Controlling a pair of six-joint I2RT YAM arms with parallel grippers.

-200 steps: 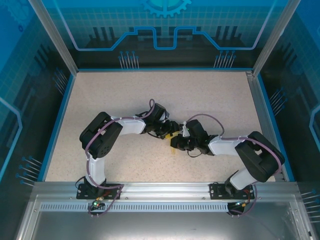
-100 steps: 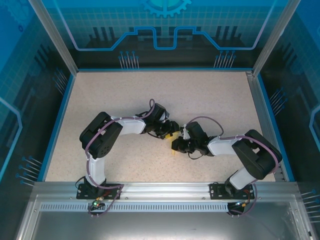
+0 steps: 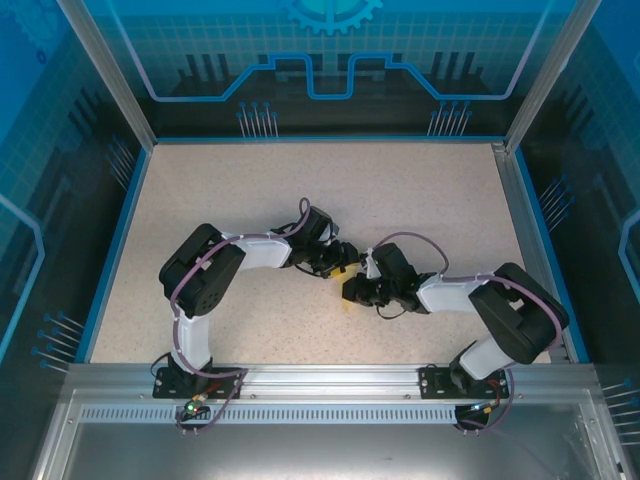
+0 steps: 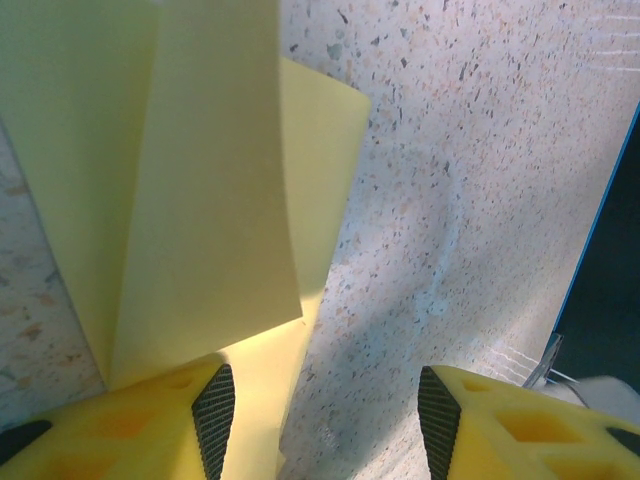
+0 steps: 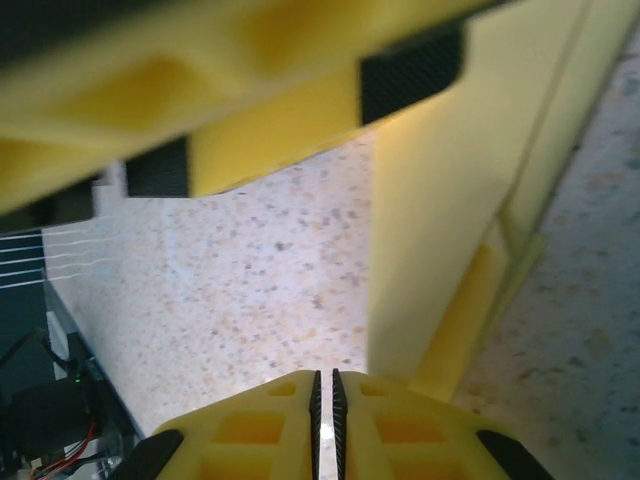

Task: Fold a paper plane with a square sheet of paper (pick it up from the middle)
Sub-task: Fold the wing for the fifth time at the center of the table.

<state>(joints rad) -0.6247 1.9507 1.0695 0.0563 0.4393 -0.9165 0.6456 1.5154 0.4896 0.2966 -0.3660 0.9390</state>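
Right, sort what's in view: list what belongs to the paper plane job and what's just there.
Belongs to the job:
- folded yellow paper
- left pincer, open, the paper by one finger
- right pincer, shut

Just there:
- speckled table
- blue enclosure walls
- metal rail at the near edge

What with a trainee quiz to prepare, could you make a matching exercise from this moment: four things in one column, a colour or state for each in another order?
Things:
1. left gripper
2. right gripper
3. paper
4. table

Colours or states:
a. speckled beige
b. jaws closed together
c. pale yellow, folded into layers
d. jaws apart

Pairs: 1-d, 2-b, 3-c, 4-a
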